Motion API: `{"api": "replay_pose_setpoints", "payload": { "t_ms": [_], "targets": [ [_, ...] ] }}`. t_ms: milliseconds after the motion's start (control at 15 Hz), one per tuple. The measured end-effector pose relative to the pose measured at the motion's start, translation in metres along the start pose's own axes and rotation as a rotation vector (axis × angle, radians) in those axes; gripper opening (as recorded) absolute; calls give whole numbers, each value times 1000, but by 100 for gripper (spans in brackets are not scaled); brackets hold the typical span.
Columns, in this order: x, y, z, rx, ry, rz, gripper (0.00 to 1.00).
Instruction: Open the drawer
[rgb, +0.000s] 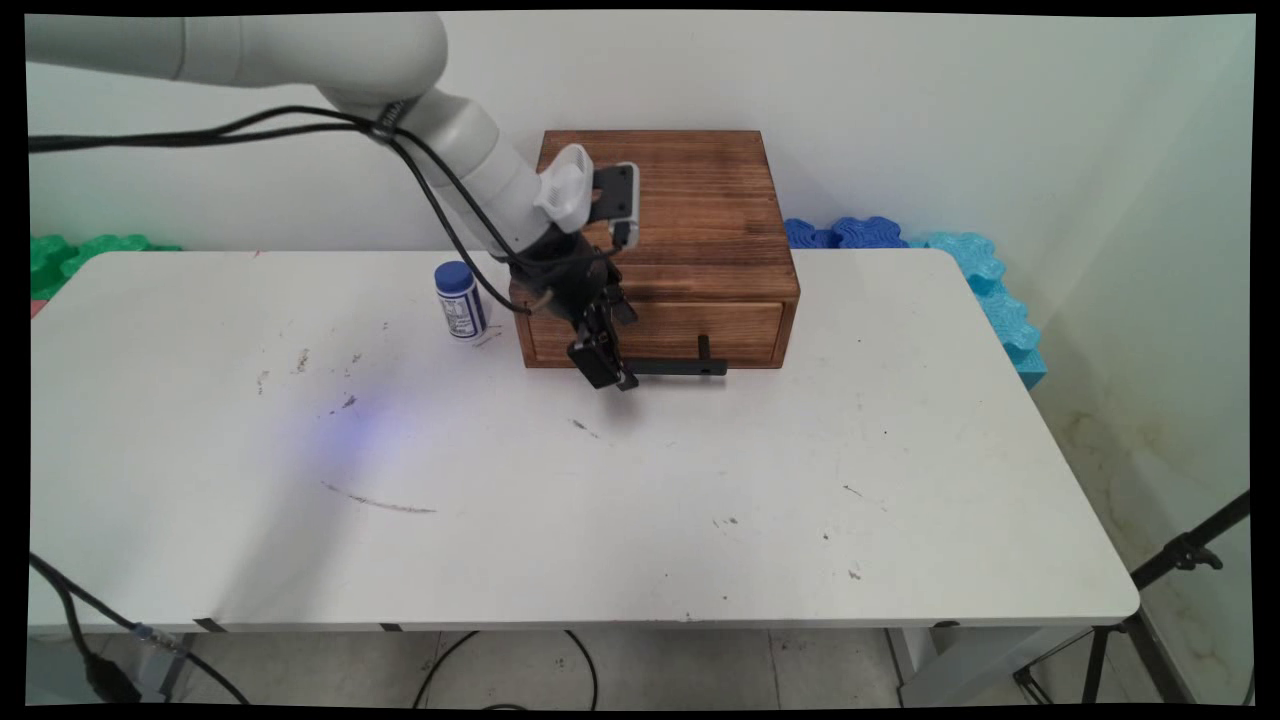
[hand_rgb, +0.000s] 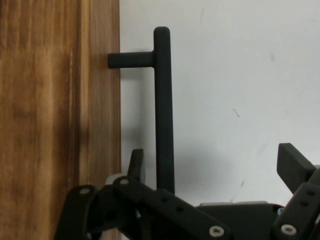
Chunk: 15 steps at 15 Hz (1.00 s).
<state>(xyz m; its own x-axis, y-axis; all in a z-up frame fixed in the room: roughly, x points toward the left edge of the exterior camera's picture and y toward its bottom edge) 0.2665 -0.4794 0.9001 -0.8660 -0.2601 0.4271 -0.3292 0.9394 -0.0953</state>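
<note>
The gripper (rgb: 612, 372) is hanging at the drawer (rgb: 655, 332) handle (hand_rgb: 163, 110), jaws spread apart around the bar; a bottle (rgb: 459, 301) is standing nearby.

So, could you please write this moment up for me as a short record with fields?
claw: open, one finger between the handle and the drawer front, the other out over the table
claw position: at the left end of the handle
handle: black bar on the drawer
box: wooden, by the wall
bottle: white, blue cap, left of the box
</note>
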Motion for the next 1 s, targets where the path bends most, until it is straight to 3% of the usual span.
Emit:
{"api": "replay_pose_setpoints", "payload": {
  "t_ms": [1000],
  "targets": [
    [5,3,52,16,-32,-40,100]
  ]
}}
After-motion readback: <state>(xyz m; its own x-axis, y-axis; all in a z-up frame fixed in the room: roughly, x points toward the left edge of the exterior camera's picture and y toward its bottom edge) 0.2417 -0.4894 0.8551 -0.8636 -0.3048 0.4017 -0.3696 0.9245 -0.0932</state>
